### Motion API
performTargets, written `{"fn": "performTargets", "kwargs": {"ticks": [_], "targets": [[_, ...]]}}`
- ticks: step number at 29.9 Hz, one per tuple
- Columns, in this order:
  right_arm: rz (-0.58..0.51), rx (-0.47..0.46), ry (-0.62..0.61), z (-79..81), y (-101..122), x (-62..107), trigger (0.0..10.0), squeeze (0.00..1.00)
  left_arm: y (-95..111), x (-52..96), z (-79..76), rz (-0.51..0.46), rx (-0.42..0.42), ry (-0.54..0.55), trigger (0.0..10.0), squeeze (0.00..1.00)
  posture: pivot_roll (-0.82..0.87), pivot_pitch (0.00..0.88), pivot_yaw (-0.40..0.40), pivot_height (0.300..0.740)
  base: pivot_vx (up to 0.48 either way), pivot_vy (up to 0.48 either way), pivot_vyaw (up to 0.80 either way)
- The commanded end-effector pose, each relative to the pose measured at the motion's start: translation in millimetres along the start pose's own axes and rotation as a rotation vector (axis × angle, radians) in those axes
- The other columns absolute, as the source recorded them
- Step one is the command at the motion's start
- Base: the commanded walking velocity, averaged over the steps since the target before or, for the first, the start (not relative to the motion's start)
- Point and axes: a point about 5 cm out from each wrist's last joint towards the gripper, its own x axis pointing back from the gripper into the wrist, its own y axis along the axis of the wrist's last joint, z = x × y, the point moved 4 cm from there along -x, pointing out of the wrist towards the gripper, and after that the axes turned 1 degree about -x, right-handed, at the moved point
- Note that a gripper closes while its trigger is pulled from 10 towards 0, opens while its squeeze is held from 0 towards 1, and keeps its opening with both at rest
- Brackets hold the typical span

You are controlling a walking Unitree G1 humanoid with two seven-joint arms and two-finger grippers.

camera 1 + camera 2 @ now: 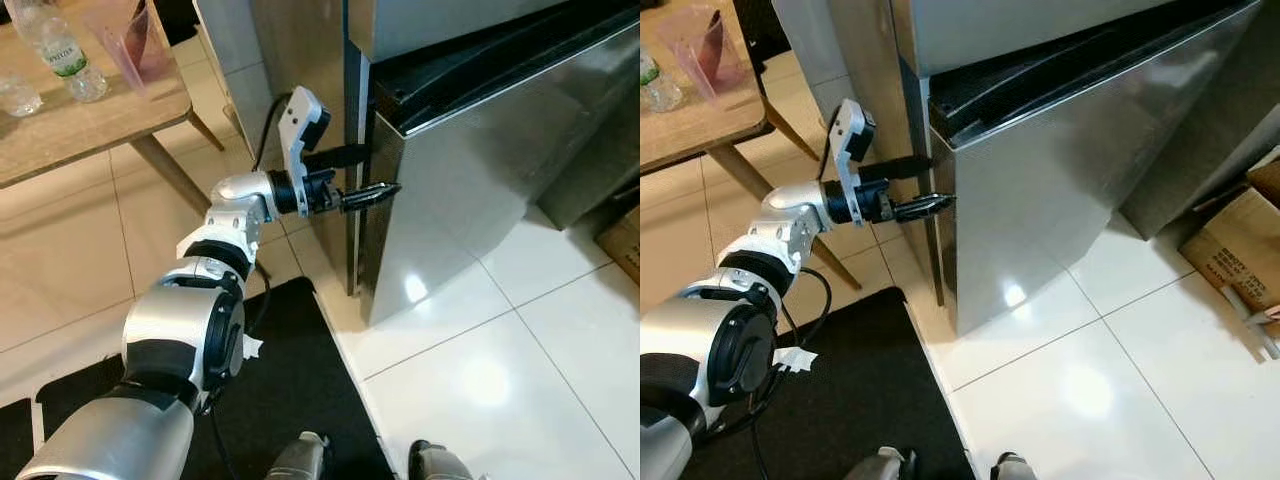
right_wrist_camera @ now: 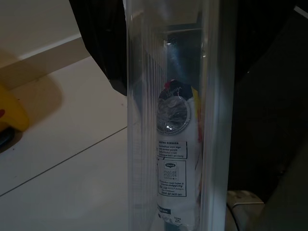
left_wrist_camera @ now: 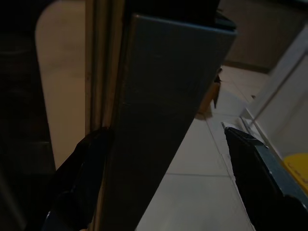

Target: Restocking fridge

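The steel fridge (image 1: 470,180) stands ahead with its lower door (image 1: 1040,190) ajar. My left gripper (image 1: 383,170) reaches to the door's free edge and is open, with that edge between its fingers. In the left wrist view one finger (image 3: 82,183) lies against the inner side of the door edge (image 3: 159,120), and the other finger (image 3: 262,178) stands well clear on the outer side. In the right wrist view a clear plastic container (image 2: 168,120) with a white labelled packet (image 2: 175,163) inside hangs above the floor, and dark fingers (image 2: 103,43) flank it.
A wooden table (image 1: 90,125) with water bottles (image 1: 65,50) and a pink pitcher (image 1: 130,40) stands to the left. A black mat (image 1: 290,400) lies under my feet. Cardboard boxes (image 1: 1240,250) sit on the tiled floor at the right.
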Motion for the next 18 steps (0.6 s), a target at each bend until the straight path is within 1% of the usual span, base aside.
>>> {"fn": "performTargets", "kwargs": {"ticks": [1,2,4,6,9,10,11,12,13,15,17,18], "targets": [[0.053,-0.026,0.004,2.4,-18.6,3.9,10.0,0.0,-5.8,-10.1,-11.7,0.004,0.011,-0.075,10.0,0.0,-0.15,0.306,0.097,0.74,0.0,0.0,0.0],[0.053,-0.028,0.003,2.5,-18.2,3.7,10.0,0.0,-6.4,-12.3,-14.7,-0.007,0.017,-0.093,10.0,0.0,-0.15,0.303,0.097,0.74,0.0,0.0,0.0],[0.052,-0.028,0.002,2.8,-17.0,3.2,10.0,0.0,-11.7,-18.8,-26.6,-0.023,0.028,-0.166,10.0,0.0,-0.15,0.3,0.098,0.74,0.0,0.0,0.0],[0.05,-0.029,0.002,3.5,-15.5,2.5,10.0,0.0,-18.7,-25.2,-41.9,-0.044,0.051,-0.258,10.0,0.0,-0.15,0.29,0.099,0.74,0.0,0.0,0.0],[0.043,-0.033,0.003,5.1,-11.9,1.2,10.0,0.0,-29.0,-35.3,-69.5,-0.092,0.1,-0.405,10.0,0.0,-0.15,0.279,0.097,0.74,0.0,0.0,0.0],[0.043,-0.033,0.003,5.1,-11.9,1.2,10.0,0.0,-29.0,-35.3,-69.5,-0.092,0.1,-0.405,10.0,0.0,-0.15,0.279,0.097,0.74,0.0,0.0,0.0],[0.039,-0.034,0.004,5.8,-10.0,0.5,10.0,0.0,-32.7,-39.8,-82.0,-0.115,0.125,-0.458,10.0,0.0,-0.15,0.271,0.096,0.74,0.0,0.0,0.0],[0.039,-0.034,0.004,5.8,-10.0,0.5,10.0,0.0,-32.7,-39.8,-82.0,-0.115,0.125,-0.458,10.0,0.0,-0.15,0.271,0.096,0.74,0.0,0.0,0.0],[0.036,-0.034,0.005,6.3,-8.1,-0.2,10.0,0.0,-36.6,-43.8,-96.4,-0.137,0.152,-0.508,10.0,0.0,-0.14,0.267,0.097,0.74,0.0,0.0,0.0],[0.032,-0.034,0.006,7.1,-5.1,-1.3,10.0,0.0,-42.9,-47.1,-117.0,-0.164,0.202,-0.57,10.0,0.0,-0.14,0.259,0.098,0.74,0.0,0.0,0.0],[0.032,-0.034,0.006,7.1,-5.1,-1.3,10.0,0.0,-42.9,-47.1,-117.0,-0.164,0.202,-0.57,10.0,0.0,-0.14,0.259,0.098,0.74,0.0,0.0,0.0],[0.029,-0.035,0.007,7.7,-3.2,-2.0,10.0,0.0,-53.7,-45.0,-123.6,-0.153,0.23,-0.568,10.0,0.0,-0.14,0.253,0.099,0.74,0.0,0.0,0.0]]}}
